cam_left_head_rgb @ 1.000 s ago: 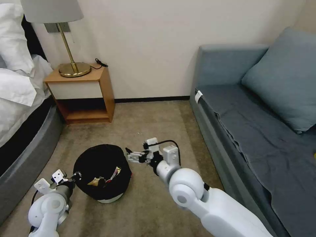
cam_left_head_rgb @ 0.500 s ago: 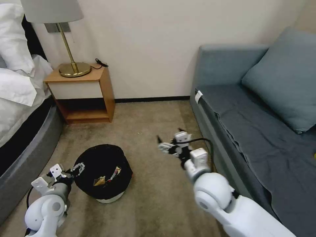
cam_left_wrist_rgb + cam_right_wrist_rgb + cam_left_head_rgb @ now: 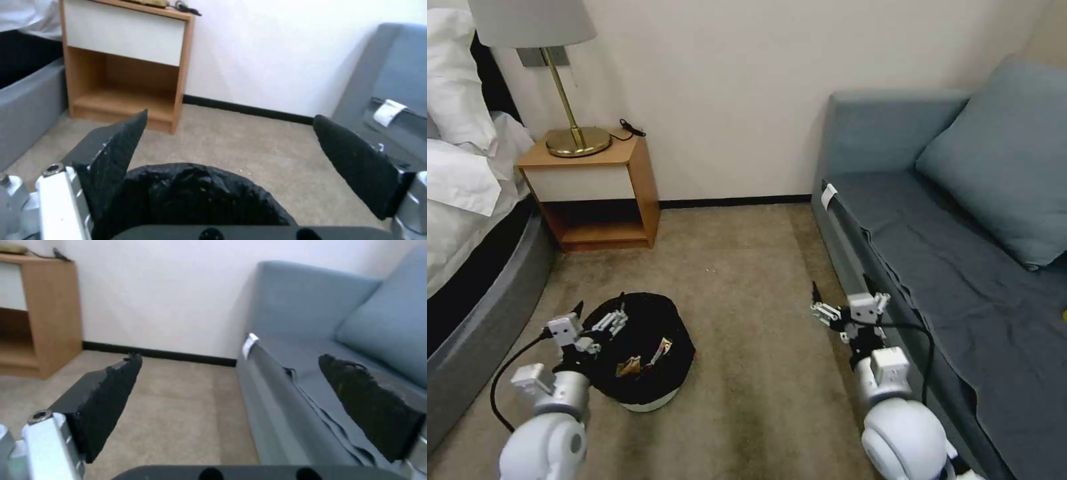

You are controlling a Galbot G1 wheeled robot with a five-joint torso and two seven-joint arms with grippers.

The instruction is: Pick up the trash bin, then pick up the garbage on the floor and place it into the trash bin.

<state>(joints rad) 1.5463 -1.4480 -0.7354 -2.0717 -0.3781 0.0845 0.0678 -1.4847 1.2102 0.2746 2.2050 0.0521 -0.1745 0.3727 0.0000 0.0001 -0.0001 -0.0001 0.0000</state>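
Observation:
The trash bin (image 3: 644,373), white with a black bag, stands on the carpet at lower left. Inside it lie pieces of garbage: a gold-and-dark wrapper (image 3: 627,366) and a red-and-white packet (image 3: 661,347). My left gripper (image 3: 599,315) hovers open over the bin's left rim, touching nothing. In the left wrist view the left gripper (image 3: 231,118) has its jaws wide apart, with the bag's crinkled edge (image 3: 191,196) below them. My right gripper (image 3: 844,298) is open and empty beside the sofa front; in the right wrist view the right gripper (image 3: 231,358) faces the carpet and sofa edge.
A grey-blue sofa (image 3: 947,267) with a cushion runs along the right. A wooden nightstand (image 3: 600,193) with a brass lamp (image 3: 570,133) stands at the back left, beside the bed (image 3: 474,267). Bare carpet (image 3: 747,300) lies between bin and sofa.
My right arm swung from beside the bin over to the sofa front. My left gripper moved up and forward to the bin's left rim. The bin stayed put.

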